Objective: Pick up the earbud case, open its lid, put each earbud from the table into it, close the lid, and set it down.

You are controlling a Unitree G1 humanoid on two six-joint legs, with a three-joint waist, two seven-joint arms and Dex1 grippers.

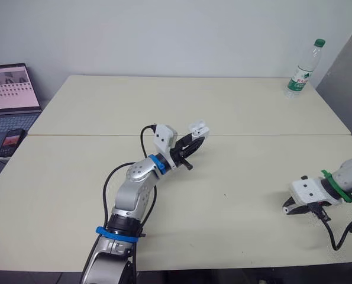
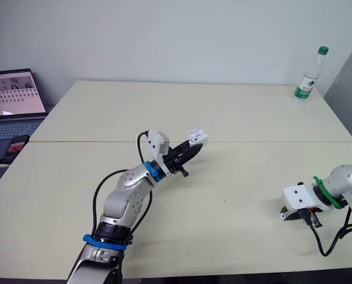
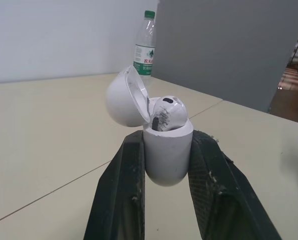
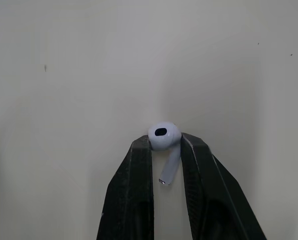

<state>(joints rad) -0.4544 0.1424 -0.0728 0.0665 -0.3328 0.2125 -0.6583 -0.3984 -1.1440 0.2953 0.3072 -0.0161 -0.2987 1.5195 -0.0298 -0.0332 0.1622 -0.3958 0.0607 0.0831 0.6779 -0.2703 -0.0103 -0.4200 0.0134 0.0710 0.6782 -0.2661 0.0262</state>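
The left gripper [image 3: 167, 139] is gripping the earbud case [image 3: 169, 162] by its sides, keeping it upright between the jaws and above the table [image 1: 235, 195]. The lid [image 3: 122, 97] is standing open, leaning away past the fingertips, and one earbud [image 3: 168, 112] is already sitting in the body.

Well apart to the right, the right gripper [image 4: 165, 142] is pinching the second earbud [image 4: 164, 134] at the very tips. Its head is sitting at the tips and its stem is hanging back between the jaws.

The step in hand, I judge, is letting go of this earbud to grip it anew. The pinch is shallow, so the jaws should be opening and then closing on the earbud again, while the left side is holding steady.

The free socket is hiding behind the seated earbud. I cannot tell whether the pinched earbud is touching the table.
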